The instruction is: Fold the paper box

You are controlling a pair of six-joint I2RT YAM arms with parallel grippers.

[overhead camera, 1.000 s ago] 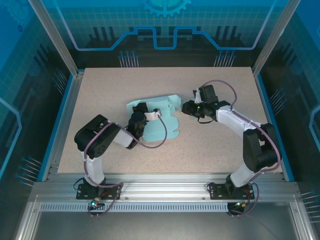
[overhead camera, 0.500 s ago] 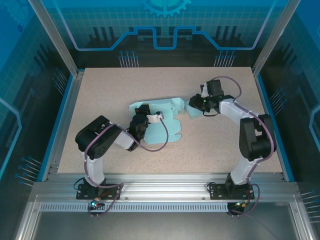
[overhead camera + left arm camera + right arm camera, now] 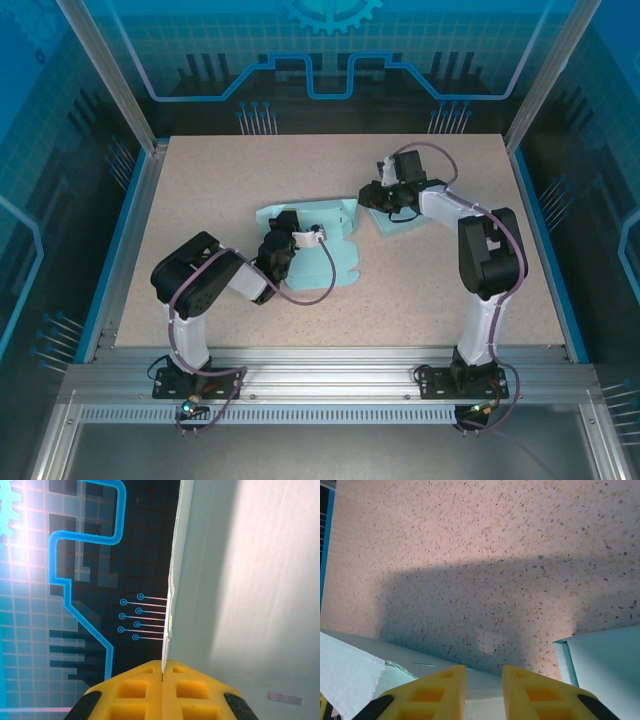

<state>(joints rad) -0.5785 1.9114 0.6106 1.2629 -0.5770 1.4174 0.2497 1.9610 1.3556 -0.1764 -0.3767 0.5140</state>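
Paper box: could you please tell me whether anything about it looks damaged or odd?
The box has a ragged, torn-looking edge at lower left of the right wrist view, beside the right gripper; possibly a tear.

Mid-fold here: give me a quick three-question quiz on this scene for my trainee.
1. True or false: the left end effector is shut on an edge of the paper box.
2. The right end effector is at the box's: A right-side flap, B near edge, C left corner.
3. Fill in: the right end effector's fingers are coloured ___.
Key: 1 true; 2 A; 3 yellow.
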